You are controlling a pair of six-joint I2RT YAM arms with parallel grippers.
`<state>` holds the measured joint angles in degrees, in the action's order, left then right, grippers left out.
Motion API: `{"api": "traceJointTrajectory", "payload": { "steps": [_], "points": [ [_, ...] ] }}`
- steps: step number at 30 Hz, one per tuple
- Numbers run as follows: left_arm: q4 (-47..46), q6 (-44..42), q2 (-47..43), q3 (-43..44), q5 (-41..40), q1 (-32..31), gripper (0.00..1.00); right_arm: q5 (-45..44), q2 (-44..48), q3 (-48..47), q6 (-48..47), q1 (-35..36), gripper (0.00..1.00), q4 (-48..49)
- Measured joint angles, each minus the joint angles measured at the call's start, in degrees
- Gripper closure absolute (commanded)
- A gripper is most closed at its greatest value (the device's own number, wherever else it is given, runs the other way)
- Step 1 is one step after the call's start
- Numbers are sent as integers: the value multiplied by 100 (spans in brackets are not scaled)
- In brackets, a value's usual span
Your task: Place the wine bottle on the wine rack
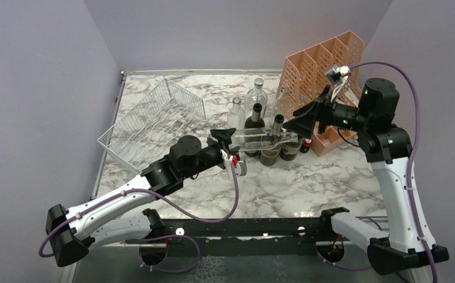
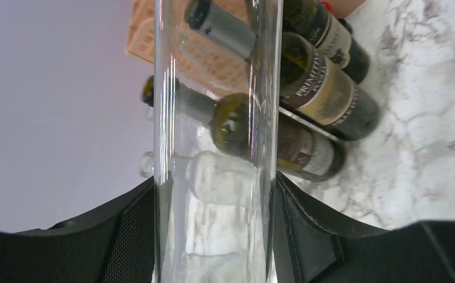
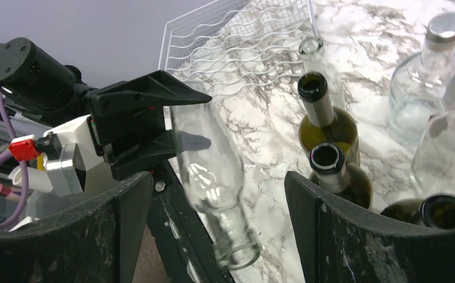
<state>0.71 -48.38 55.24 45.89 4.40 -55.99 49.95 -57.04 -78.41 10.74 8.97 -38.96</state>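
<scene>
A clear, empty wine bottle hangs lying level above the table, base to the left and neck to the right. My left gripper is shut on its body near the base; in the left wrist view the glass fills the gap between the two pads. My right gripper stands open near the neck, and in the right wrist view both fingers stand apart from the neck. The white wire wine rack leans at the back left, also visible in the right wrist view.
Several dark green and clear bottles stand grouped right under and behind the held bottle. A peach perforated file holder stands at the back right, behind the right arm. A small red-capped bottle sits by its base.
</scene>
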Motion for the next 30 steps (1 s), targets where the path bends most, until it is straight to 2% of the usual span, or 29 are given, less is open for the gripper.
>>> {"api": "traceJointTrajectory", "payload": {
  "steps": [7,12,15,17,26,30],
  "points": [
    [-59,-1346,-280,7,-210,0,100,385,-632,-662,-232,264,17,-15],
    [-61,-1891,-280,7,-363,4,100,127,-1032,-1078,-415,1261,15,-26],
    [-59,-2105,-284,7,-402,4,100,-267,-1287,-1266,-623,1893,14,-42],
    [-59,-2203,-302,7,-407,4,100,-341,-1410,-1266,-656,2074,13,-63],
    [-63,-2494,-625,7,-400,4,100,-833,-1808,-1270,-1213,2398,13,-391],
    [-63,-2575,-654,9,-400,4,100,-964,-1674,-1134,-1449,2524,17,-542]
  ]
}}
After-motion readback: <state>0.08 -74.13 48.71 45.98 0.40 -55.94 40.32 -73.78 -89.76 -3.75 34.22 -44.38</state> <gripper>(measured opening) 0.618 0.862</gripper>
